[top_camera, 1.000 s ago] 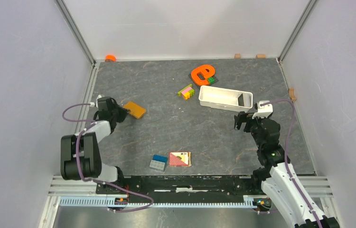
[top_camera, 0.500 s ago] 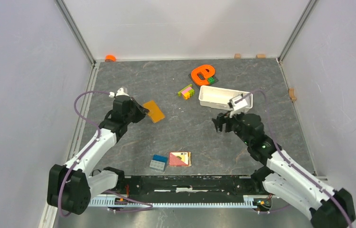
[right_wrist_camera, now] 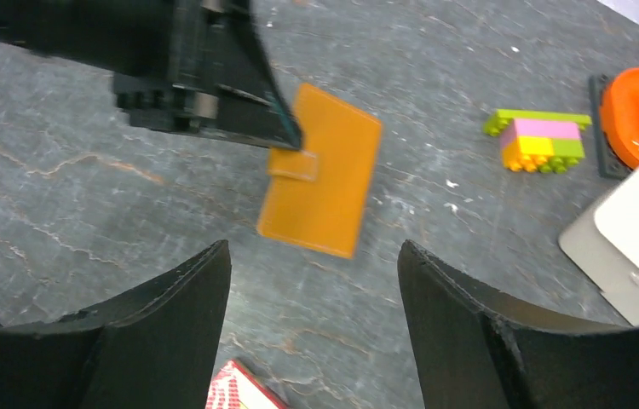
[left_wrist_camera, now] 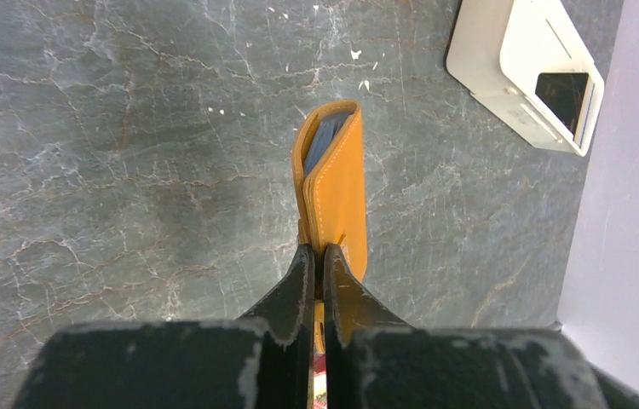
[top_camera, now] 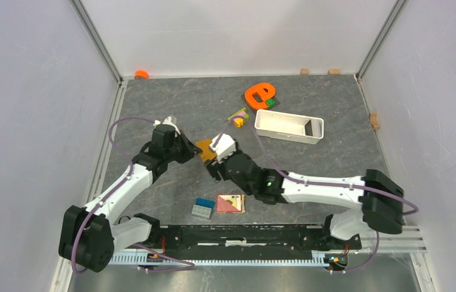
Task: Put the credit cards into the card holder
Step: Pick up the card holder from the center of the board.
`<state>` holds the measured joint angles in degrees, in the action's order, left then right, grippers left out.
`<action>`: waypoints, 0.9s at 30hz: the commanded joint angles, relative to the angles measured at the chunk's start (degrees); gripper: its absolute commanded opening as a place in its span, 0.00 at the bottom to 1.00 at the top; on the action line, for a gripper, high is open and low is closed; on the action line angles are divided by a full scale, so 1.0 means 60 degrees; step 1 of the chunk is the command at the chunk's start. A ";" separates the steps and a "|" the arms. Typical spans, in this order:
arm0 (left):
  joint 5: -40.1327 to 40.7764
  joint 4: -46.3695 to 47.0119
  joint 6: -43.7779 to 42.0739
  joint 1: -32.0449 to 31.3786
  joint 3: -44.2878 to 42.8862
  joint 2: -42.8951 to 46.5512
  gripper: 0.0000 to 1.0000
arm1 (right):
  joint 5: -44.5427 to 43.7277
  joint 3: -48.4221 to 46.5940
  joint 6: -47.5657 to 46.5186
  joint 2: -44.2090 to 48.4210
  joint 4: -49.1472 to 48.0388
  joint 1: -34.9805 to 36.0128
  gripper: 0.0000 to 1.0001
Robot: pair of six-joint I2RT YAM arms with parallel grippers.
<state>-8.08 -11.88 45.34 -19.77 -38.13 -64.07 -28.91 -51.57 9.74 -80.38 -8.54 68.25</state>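
The card holder (top_camera: 205,148) is a tan-orange folded wallet held well above the table, left of centre. My left gripper (left_wrist_camera: 316,252) is shut on its near edge by the clasp tab, with the holder (left_wrist_camera: 339,183) standing on edge beyond the fingertips. A bluish strip (left_wrist_camera: 322,141) shows inside the fold; I cannot tell whether it is a credit card or the lining. My right gripper (right_wrist_camera: 313,256) is open, hovering just short of the holder (right_wrist_camera: 323,183), with nothing between its fingers. In the top view the right gripper (top_camera: 213,168) sits right beside the holder.
A white tray (top_camera: 273,127) stands at the back right with a dark flat piece (top_camera: 310,126) in its right end. Behind it lies an orange letter-shaped piece (top_camera: 258,94), and to its left stacked bricks (top_camera: 238,117). A blue-and-grey block (top_camera: 203,208) and a red-and-tan tile (top_camera: 230,203) lie near the front.
The left gripper has carried the holder rightward toward the middle. The right arm has swung from beside the tray far to the left, up to the holder, its jaws narrowing somewhat.
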 commanded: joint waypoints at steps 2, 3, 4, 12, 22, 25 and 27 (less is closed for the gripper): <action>-0.0760 0.0527 0.0139 -0.0049 -0.0310 -0.0067 0.02 | -0.1061 -0.1320 -0.0627 -0.1372 -0.0495 0.0696 0.78; -0.0816 0.0551 0.0169 -0.0059 -0.0313 -0.0064 0.02 | -0.1106 -0.1428 -0.0683 -0.1582 -0.0523 0.0758 0.79; -0.0869 0.0587 0.0203 -0.0054 -0.0316 -0.0050 0.02 | -0.1168 -0.1544 -0.0741 -0.1833 -0.0539 0.0830 0.79; -0.0866 0.0676 0.0265 -0.0049 -0.0302 0.0287 0.02 | -0.2869 -0.2115 -0.1126 -0.3241 -0.0660 0.0948 0.75; -0.0903 0.0808 0.0340 -0.0032 -0.0309 0.0433 0.02 | -0.4396 -0.2167 -0.1542 -0.4163 -0.1445 0.0962 0.44; -0.0881 0.0815 0.0198 -0.0028 -0.0338 0.0611 0.04 | -0.5133 -0.2039 -0.1431 -0.3977 -0.1351 0.0960 0.11; -0.0909 0.0834 0.0039 -0.0026 -0.0392 0.0780 0.21 | -0.5491 -0.1752 -0.1218 -0.3569 -0.1346 0.0934 0.00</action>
<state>-12.60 -9.10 46.04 -20.01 -38.15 -62.48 -52.36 -62.02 1.06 -105.19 -14.41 74.35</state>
